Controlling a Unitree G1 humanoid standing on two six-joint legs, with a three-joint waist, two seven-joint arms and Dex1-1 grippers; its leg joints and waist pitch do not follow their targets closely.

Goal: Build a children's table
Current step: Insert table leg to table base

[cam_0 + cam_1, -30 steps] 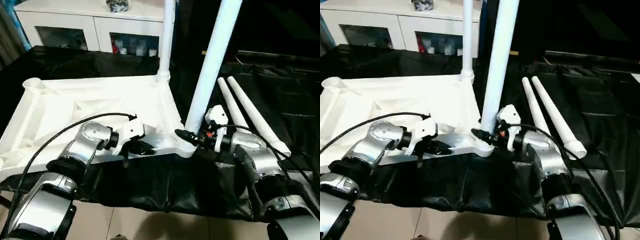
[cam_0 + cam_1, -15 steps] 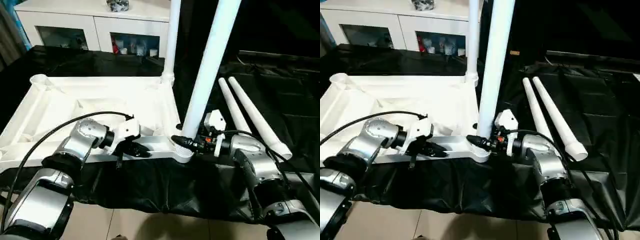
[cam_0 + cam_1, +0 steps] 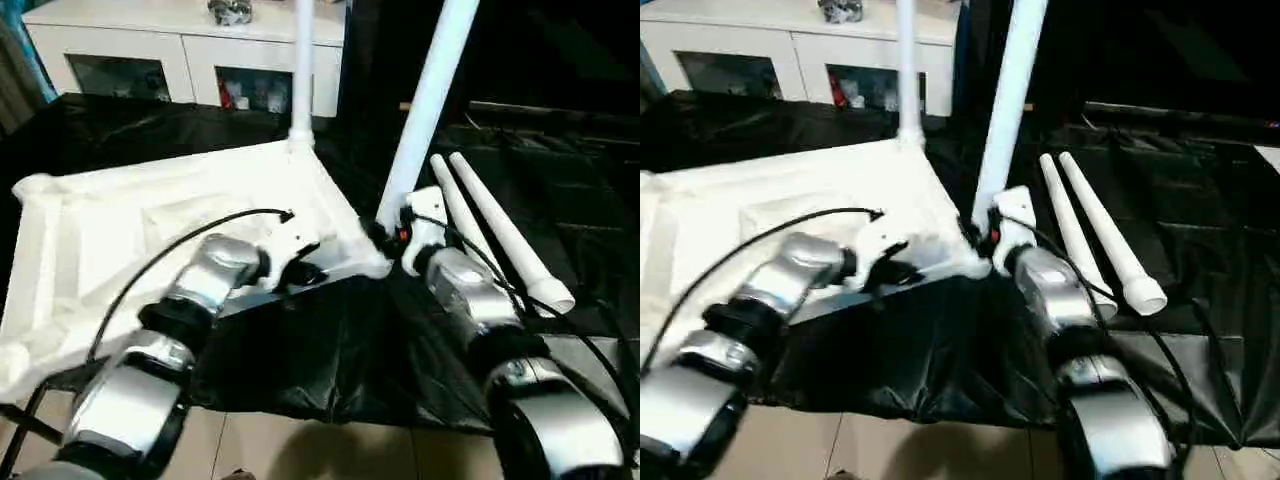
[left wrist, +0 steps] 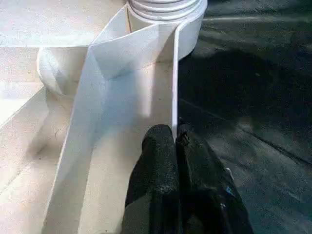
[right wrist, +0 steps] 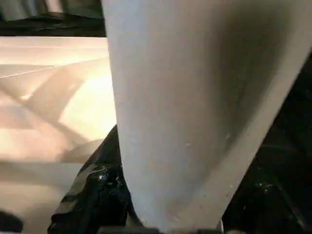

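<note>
Left eye view shows our right gripper (image 3: pixel 383 238), jaws clasping the stiff, light leg (image 3: pixel 425 105) near its socket at frame centre, while our left gripper (image 3: pixel 318 275), jaws shut, pinches the upturned children's table (image 3: pixel 130 215) by its thin, slippery rim.

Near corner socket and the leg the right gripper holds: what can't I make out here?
- Leg seating in the socket: head views, right gripper covers the base.
- Leg's top: cut off by the upper edge.
- Socket: right wrist view, hidden behind the leg.
- Tabletop near edge: left forearm overlaps it.
</note>
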